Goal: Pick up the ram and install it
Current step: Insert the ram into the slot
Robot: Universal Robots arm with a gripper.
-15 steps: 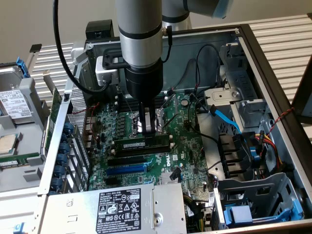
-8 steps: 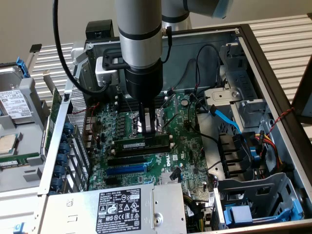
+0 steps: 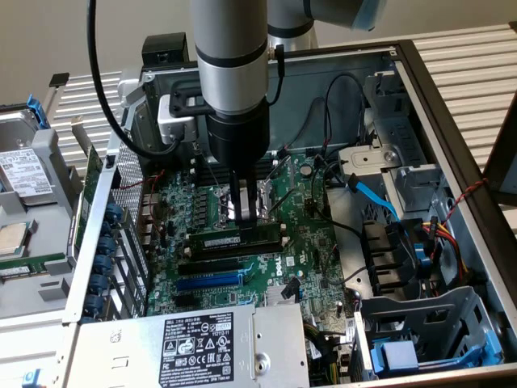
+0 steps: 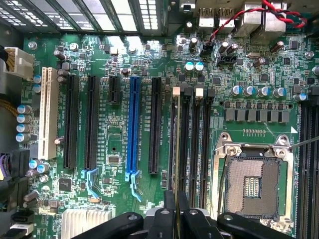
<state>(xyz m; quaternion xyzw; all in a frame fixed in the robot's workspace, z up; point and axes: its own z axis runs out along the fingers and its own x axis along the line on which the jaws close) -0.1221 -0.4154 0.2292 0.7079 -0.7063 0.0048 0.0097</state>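
Observation:
The ram is a narrow green stick with a pale label, standing on edge over the motherboard inside the open computer case. My gripper points straight down and is shut on the ram's top edge. In the wrist view the ram shows edge-on as a thin line between my fingertips. It runs along the memory slot nearest the expansion slots, beside the other black memory slots. I cannot tell whether it is pressed into the slot.
The CPU socket lies just beside the memory slots. The blue expansion slot and black ones lie on the other side. A power supply, a drive cage and loose cables crowd the case.

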